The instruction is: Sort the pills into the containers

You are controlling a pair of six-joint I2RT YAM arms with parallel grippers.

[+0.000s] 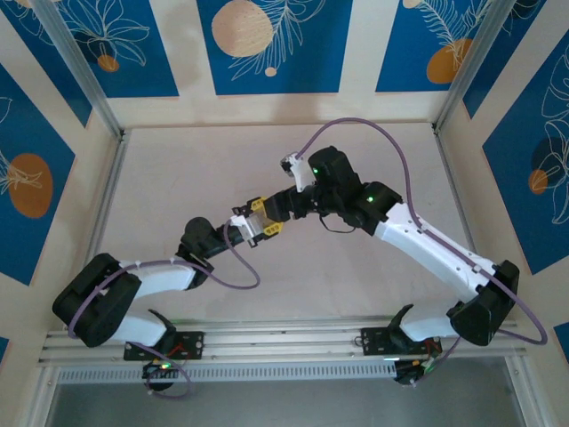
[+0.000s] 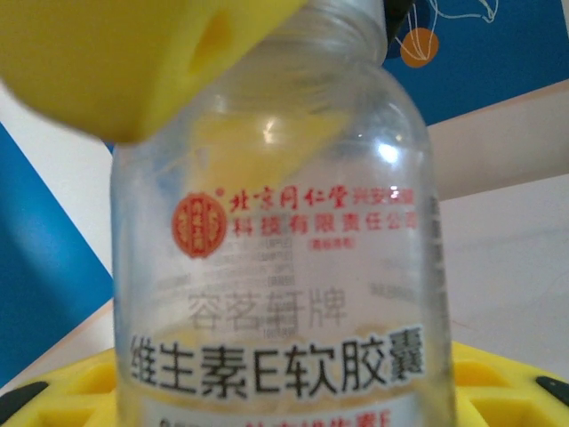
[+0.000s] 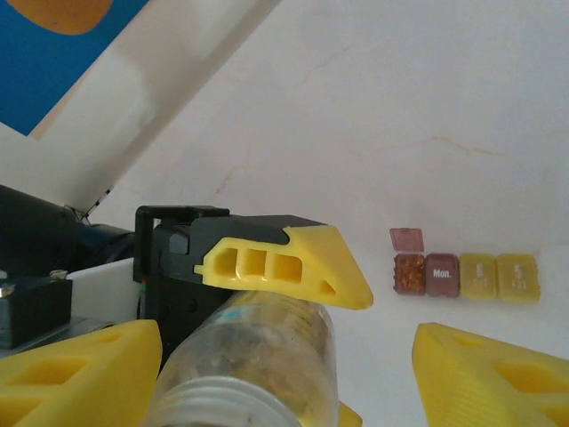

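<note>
Containers (image 3: 464,276): four joined boxes in a row on table (image 3: 427,107), two dark red, two yellow; leftmost lid (image 3: 406,238) up. Row lies ahead-right of right gripper (image 3: 289,351), well apart, long axis crosswise. Its jaws spread wide, empty, flanking neck of clear bottle (image 2: 276,267), which left gripper (image 2: 284,391) clamps. Right arm likely nearer the row.

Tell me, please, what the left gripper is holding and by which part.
The left gripper clamps a clear vitamin E capsule bottle across its body.
</note>
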